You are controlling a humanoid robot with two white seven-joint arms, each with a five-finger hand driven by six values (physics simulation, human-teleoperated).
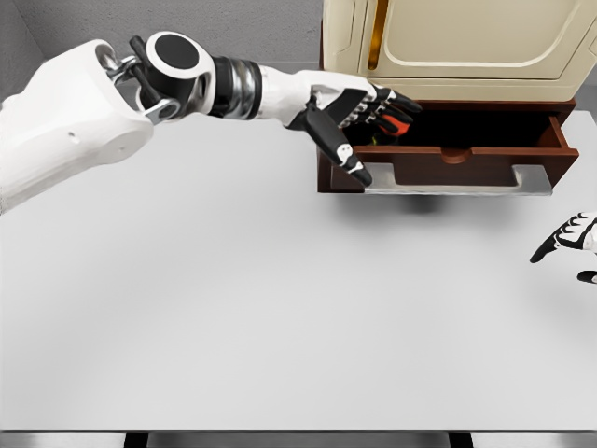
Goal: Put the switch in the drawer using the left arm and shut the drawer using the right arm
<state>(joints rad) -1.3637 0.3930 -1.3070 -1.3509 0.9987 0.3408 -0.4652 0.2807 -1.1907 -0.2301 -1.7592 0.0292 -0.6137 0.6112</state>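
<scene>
The dark wooden drawer point(466, 168) stands pulled out from under the cream cabinet point(457, 47), its metal handle point(457, 185) facing me. My left hand point(359, 121) reaches over the drawer's left end, fingers spread and thumb hanging down in front of the drawer's front panel. Under its fingertips the switch point(398, 125) shows as a small orange-red piece with a bit of yellow-green, inside the drawer cavity and mostly hidden by the hand. My right hand point(567, 239) hovers low at the right edge of the table, fingers relaxed, holding nothing.
The white table point(261, 308) spreads wide in front of the cabinet. The cabinet stands at the table's back right, and the drawer's shadow falls on the tabletop below the handle.
</scene>
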